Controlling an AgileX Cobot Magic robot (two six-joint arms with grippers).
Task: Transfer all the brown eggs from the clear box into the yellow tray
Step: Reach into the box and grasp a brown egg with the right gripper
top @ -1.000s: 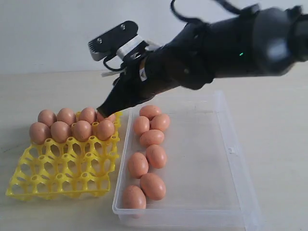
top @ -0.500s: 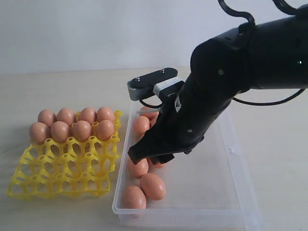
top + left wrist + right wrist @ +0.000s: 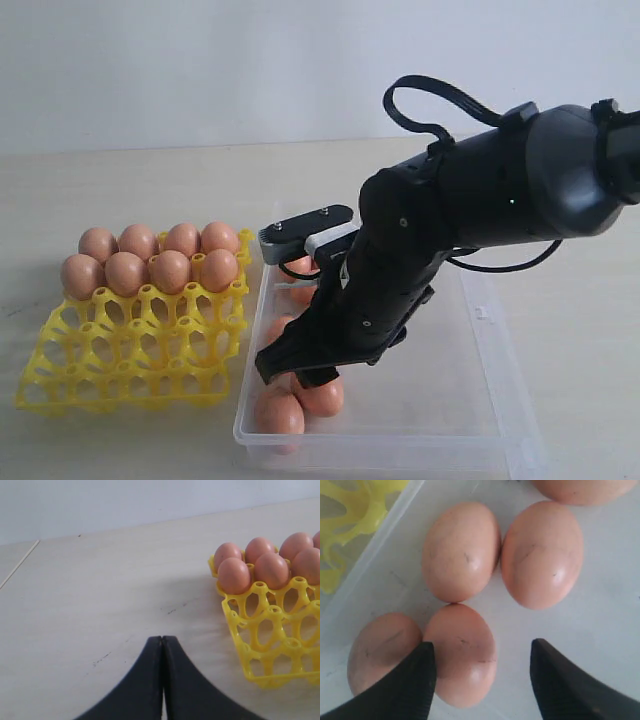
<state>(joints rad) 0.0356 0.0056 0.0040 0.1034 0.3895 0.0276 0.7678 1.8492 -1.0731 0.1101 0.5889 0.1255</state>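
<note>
Right gripper (image 3: pixel 287 368) has swung from the far corner of the yellow tray (image 3: pixel 130 352) to the clear box (image 3: pixel 495 400) that lies just beside the tray. It now hangs low over the box, about level with the tray's near edge, with its jaws spread wider than a second ago.

**Progress.** Eight brown eggs (image 3: pixel 170 270) fill the tray's two far rows, and every cup nearer than those stands empty. The task is judged about half done. A second ago eight eggs lay in the box, and none appears to have left it.

**Grip.** In the right wrist view the gripper's jaws stand wide apart and hold nothing. They straddle one egg (image 3: pixel 461 655), and contact with it cannot be confirmed. Its neighbour on the tray side (image 3: pixel 380 650) is partly covered by one finger.

**Idle arm.** The left gripper (image 3: pixel 162 641) is pressed fully closed and empty, over bare table (image 3: pixel 100 580) near the tray and apart from it.

**Hidden.** In the exterior view the arm covers most of the box's eggs, so they cannot be counted there. The right wrist view shows four whole eggs and a fifth (image 3: pixel 580 490) cut off at the edge. The left arm is out of the exterior view.
</note>
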